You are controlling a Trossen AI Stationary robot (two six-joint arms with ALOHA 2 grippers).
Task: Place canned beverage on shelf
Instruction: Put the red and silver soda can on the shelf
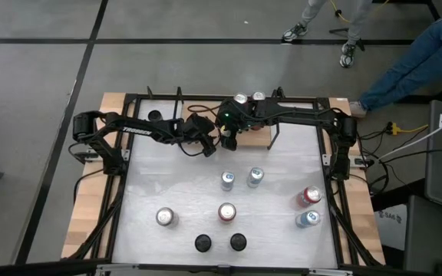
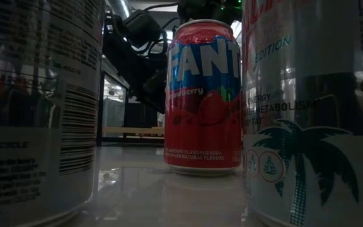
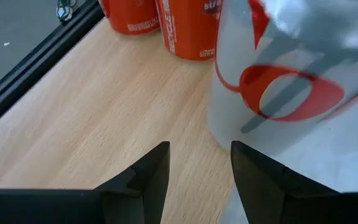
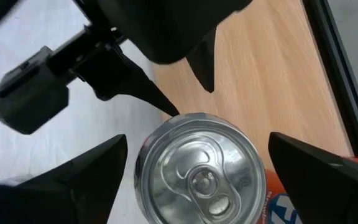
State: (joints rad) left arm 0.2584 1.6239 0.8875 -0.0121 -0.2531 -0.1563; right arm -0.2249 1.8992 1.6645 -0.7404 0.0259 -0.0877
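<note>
A silver can with a red ring (image 3: 278,81) stands upright on its base at the edge of the light-wood shelf (image 3: 104,106), where the board meets the white tabletop. In the right wrist view its top (image 4: 197,171) shows from above. My right gripper (image 4: 197,180) hangs over it, open wide, one finger on each side, touching nothing. Two orange cans (image 3: 185,28) stand farther along the shelf. My left gripper (image 3: 197,168) points slanting down at the board just short of the silver can; a narrow gap shows between its fingers, with nothing in it.
Several more cans stand on the white table (image 1: 282,161), among them two at the middle (image 1: 241,179), two at the right (image 1: 308,207), and a red Fanta can (image 2: 203,94). Two black round things (image 1: 220,243) sit near the front edge. Black frame rails (image 1: 206,97) run around the table.
</note>
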